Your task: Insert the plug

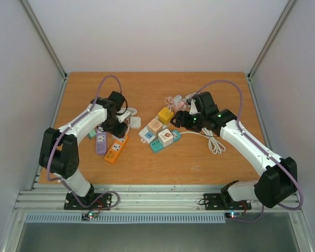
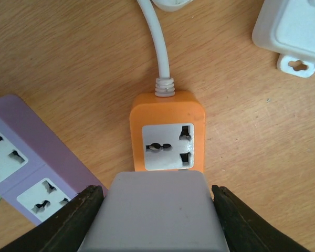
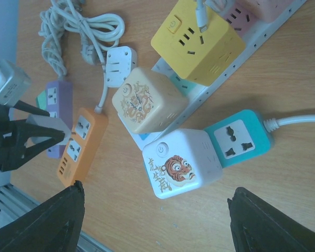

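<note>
My left gripper (image 2: 155, 193) is shut on a grey-white plug block (image 2: 156, 220). It holds the block over the orange power strip (image 2: 167, 113), covering all but the socket nearest the cable. I cannot tell if the prongs are in. In the top view the left gripper (image 1: 115, 127) is above the orange strip (image 1: 116, 148). My right gripper (image 3: 157, 190) is open and empty, hovering over a white cube socket with a tiger face (image 3: 181, 163). It shows in the top view (image 1: 181, 119).
A purple strip (image 2: 21, 160) lies left of the orange one, and a white adapter (image 2: 291, 31) lies beyond it. Near the right gripper are a teal socket (image 3: 239, 135), a cream cube (image 3: 144, 100), a yellow cube (image 3: 197, 39) and coiled white cables (image 1: 215, 143).
</note>
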